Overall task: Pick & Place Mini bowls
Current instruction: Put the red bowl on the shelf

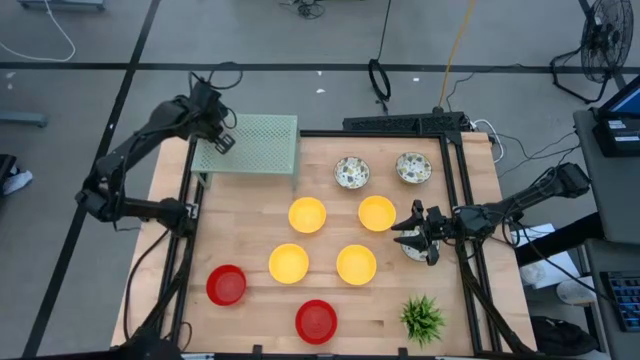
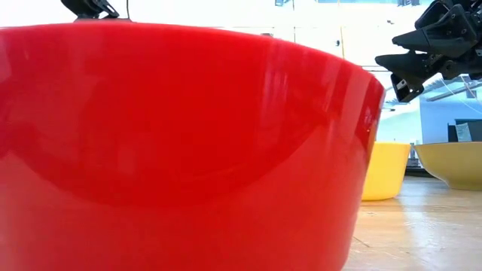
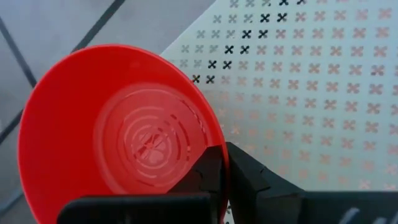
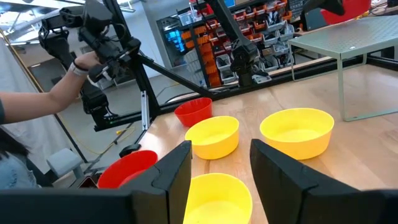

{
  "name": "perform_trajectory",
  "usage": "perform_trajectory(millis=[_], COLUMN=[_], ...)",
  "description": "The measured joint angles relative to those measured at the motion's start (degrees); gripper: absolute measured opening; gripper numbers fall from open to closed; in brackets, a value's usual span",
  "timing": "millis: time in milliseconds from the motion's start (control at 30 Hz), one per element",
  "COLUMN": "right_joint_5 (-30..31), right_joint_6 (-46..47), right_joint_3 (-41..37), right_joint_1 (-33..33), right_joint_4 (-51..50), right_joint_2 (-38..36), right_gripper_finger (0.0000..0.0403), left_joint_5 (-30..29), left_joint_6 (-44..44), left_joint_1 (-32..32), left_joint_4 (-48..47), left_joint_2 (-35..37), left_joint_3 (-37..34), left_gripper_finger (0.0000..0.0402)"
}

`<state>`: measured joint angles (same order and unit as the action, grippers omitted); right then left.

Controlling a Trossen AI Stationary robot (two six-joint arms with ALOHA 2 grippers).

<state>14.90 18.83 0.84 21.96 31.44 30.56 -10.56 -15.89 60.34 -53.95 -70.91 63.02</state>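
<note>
Pinching a red bowl's rim, left gripper overhangs rack.

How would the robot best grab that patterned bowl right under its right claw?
Probably by the rim, coming straight down. The patterned bowl sits upright with its mouth open upward, so one finger could slip inside and one outside the thin wall. The right gripper hangs open just above it.

Four bowls mid-table, two bowls behind, plant at front right corner.

No legible text, labels or numbers anywhere.
</note>
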Motion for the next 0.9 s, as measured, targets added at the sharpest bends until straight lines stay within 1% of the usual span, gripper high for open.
perform_trajectory(millis=[100, 267, 400, 500, 633, 767, 900], right_joint_5=[0.0, 0.0, 0.1, 0.1, 0.1, 0.1, 0.1], right_joint_6=[0.0, -0.4, -4.6, -6.1, -6.1, -6.1, -6.1], right_joint_3=[0.0, 0.0, 0.0, 0.0, 0.0, 0.0, 0.0], right_joint_1=[0.0, 0.0, 0.0, 0.0, 0.0, 0.0, 0.0], right_joint_4=[0.0, 0.0, 0.3, 1.2, 4.6, 9.0, 12.6], right_joint_2=[0.0, 0.0, 0.0, 0.0, 0.0, 0.0, 0.0], right_gripper_finger=[0.0151, 0.0151, 0.0151, 0.0151, 0.0151, 0.0151, 0.0151], left_joint_5=[1.8, 1.7, 1.8, 1.8, 1.9, 4.5, 4.8], left_joint_6=[1.0, 1.1, 1.4, 1.9, 2.1, 2.9, 2.9], left_joint_1=[0.1, 0.2, 0.1, 0.1, 0.1, 0.1, 0.1], left_joint_4=[-0.2, 0.5, 0.5, 0.5, 0.5, 0.2, 0.2], left_joint_2=[0.0, 0.0, 0.0, 0.0, 0.0, 0.0, 0.0], left_joint_3=[0.0, 0.0, 0.0, 0.0, 0.0, 0.0, 0.0], left_gripper_finger=[0.0005, 0.0016, 0.0006, 0.0011, 0.0026, 0.0028, 0.0029])
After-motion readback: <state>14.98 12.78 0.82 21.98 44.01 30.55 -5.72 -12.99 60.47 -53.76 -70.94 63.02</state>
